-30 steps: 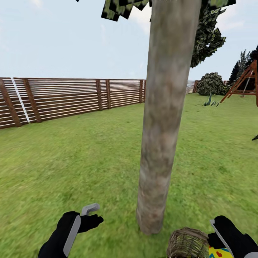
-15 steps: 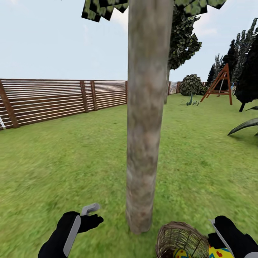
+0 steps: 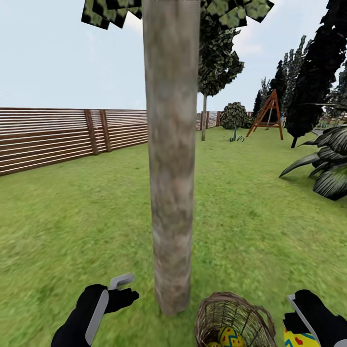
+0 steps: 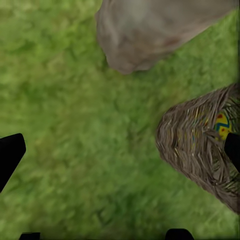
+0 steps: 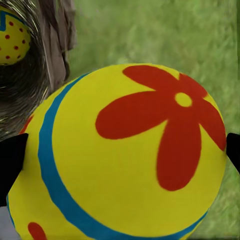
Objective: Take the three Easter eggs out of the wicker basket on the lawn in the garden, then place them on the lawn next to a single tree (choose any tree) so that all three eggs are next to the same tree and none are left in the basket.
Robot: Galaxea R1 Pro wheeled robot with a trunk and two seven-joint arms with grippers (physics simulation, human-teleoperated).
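While the right gripper (image 3: 308, 324) is closed on a flowered Easter egg (image 5: 130, 155) just beside the wicker basket (image 3: 233, 318), the step in hand looks like carrying it out to the lawn (image 3: 72, 217); next it should be set down by the tree (image 3: 171, 193) close at hand; the left gripper (image 3: 123, 288) hangs empty, fingers parted; the basket holds at least one more egg (image 3: 230, 336).

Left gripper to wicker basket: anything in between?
Only bare lawn. The left wrist view shows open grass between the left gripper and the wicker basket; the head view agrees, with the tree trunk's base standing just behind that stretch.
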